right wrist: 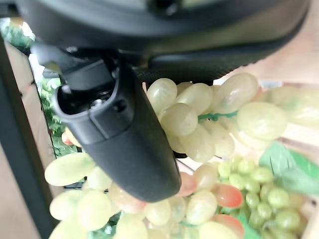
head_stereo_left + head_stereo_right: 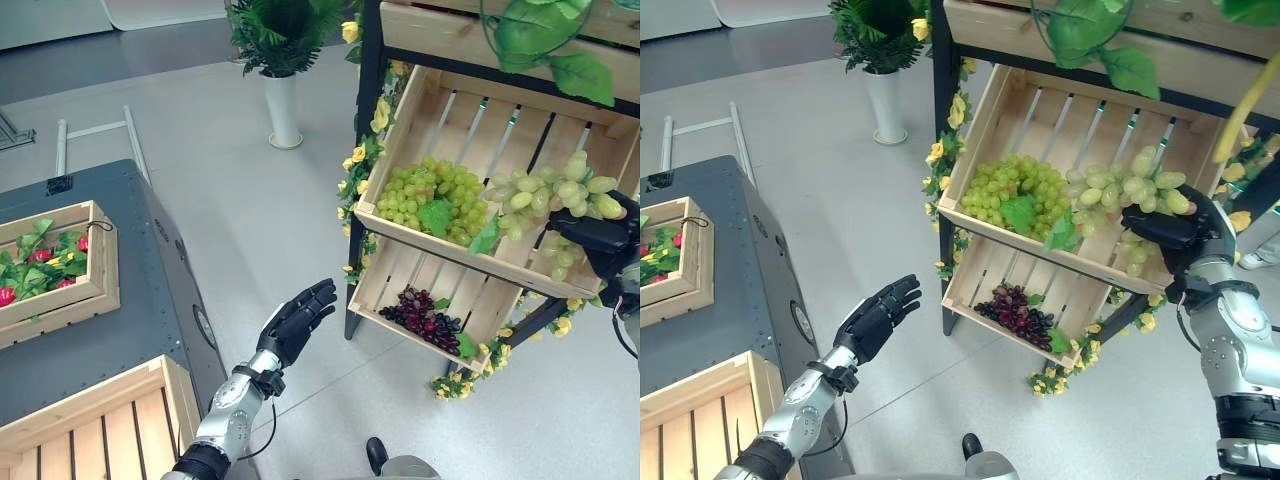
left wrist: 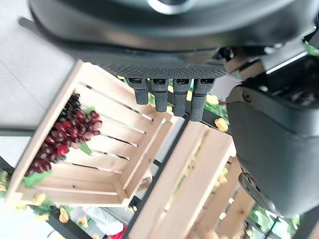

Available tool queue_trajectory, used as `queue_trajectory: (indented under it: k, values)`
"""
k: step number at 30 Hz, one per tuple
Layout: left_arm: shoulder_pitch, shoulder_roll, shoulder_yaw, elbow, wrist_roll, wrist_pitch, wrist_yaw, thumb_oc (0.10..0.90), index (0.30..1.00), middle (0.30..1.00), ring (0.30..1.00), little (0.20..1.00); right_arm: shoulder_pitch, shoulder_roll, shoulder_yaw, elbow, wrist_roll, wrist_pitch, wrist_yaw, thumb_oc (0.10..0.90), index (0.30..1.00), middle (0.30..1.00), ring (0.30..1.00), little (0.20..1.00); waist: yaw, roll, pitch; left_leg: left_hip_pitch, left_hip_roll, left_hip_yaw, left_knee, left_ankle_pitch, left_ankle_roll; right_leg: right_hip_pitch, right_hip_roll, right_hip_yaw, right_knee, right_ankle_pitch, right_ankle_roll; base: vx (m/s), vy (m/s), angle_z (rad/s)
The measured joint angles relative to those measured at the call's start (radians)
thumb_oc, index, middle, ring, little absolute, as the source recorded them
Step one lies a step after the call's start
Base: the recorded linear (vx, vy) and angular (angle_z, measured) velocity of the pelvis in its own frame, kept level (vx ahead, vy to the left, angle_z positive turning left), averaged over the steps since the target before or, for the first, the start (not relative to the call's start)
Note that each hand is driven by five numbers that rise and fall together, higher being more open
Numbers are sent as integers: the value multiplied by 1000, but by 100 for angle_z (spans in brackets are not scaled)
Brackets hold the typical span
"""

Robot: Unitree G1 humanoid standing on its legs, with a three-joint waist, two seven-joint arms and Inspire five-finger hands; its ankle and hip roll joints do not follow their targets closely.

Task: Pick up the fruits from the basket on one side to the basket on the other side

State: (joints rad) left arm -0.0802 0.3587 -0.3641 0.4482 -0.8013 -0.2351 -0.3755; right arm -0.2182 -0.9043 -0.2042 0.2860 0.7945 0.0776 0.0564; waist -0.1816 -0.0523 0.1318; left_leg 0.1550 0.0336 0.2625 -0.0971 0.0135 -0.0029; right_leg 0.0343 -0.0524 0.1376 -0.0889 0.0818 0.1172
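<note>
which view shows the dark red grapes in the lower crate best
The left wrist view: the dark red grapes lie unobstructed along one side of the lower crate, seen close. Both eye views show them too, smaller, in that crate under the green grapes.

No readable text, labels, numbers or signs anywhere.

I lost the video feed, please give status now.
Right hand shut on green grape bunch over upper crate. Left hand open, idle. Nothing blocking.
</note>
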Motion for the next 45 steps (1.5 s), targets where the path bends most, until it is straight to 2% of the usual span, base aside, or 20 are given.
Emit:
queue_trajectory:
  k: [5,12,13,14,21,33,37,39,42,45]
  values:
    - [3,31,-24,-3,-14,0,-56,800,900,900,900,900,-106,-33,51,119,-46,0,-3,400,300,300,300,300,12,-4,0,-3,-1,-6,0,-1,1,0,-1,-3,0,0,0,0,3,1]
    - [5,31,-21,12,-42,-18,-47,800,900,900,900,900,-226,-68,146,279,-89,13,-7,400,300,300,300,300,43,-5,0,-3,-1,-8,0,-1,1,1,-1,-7,0,0,0,-1,-2,1]
    - [5,32,-20,21,-42,-19,-44,800,900,900,900,900,-242,-72,152,298,-91,24,-7,747,820,820,820,820,46,-5,0,-4,-1,-10,0,0,1,1,-1,-8,0,0,0,-8,-10,4]
    - [6,32,-20,29,-42,-19,-42,800,900,900,900,900,-257,-72,157,318,-100,26,-8,800,900,900,900,900,50,-5,0,-4,-1,-11,0,0,1,1,-1,-9,0,0,0,0,0,0]
    - [6,34,-14,32,-42,-20,-40,800,900,900,900,900,-322,-80,178,396,-145,90,-21,800,900,900,900,900,67,-5,0,-6,-1,-16,0,0,1,1,-2,-13,0,0,0,-2,2,1]
    - [6,32,-3,33,-60,-20,-24,800,900,900,900,900,-321,-80,179,363,-168,92,-21,800,900,900,900,900,56,-3,1,-4,-1,-13,0,0,1,1,-2,-11,0,0,0,0,0,0]
    - [6,27,3,35,-79,-20,3,800,900,900,900,900,-281,-80,174,300,-213,89,-21,800,900,900,900,900,46,-3,1,-3,-1,-11,0,-1,2,1,-2,-10,0,-1,0,9,-1,0]
    - [8,9,28,45,-79,-21,24,800,900,900,900,900,-232,-80,167,241,-246,66,-22,800,900,900,900,900,40,-3,1,-3,-1,-9,0,-1,2,1,-2,-7,0,-1,0,34,-5,-3]
    - [10,-6,60,54,-78,-28,66,800,900,900,900,900,-140,-79,146,136,-274,31,-24,800,900,900,900,900,21,-2,1,-1,-1,-5,0,-2,3,1,-2,-3,0,-1,0,18,-9,-4]
    - [31,-29,111,54,-77,-43,103,800,900,900,900,900,10,-62,79,-44,-319,0,-48,800,900,900,900,900,-2,-2,1,-1,-1,-1,0,-3,3,-1,-1,0,-1,-2,0,9,-17,-2]
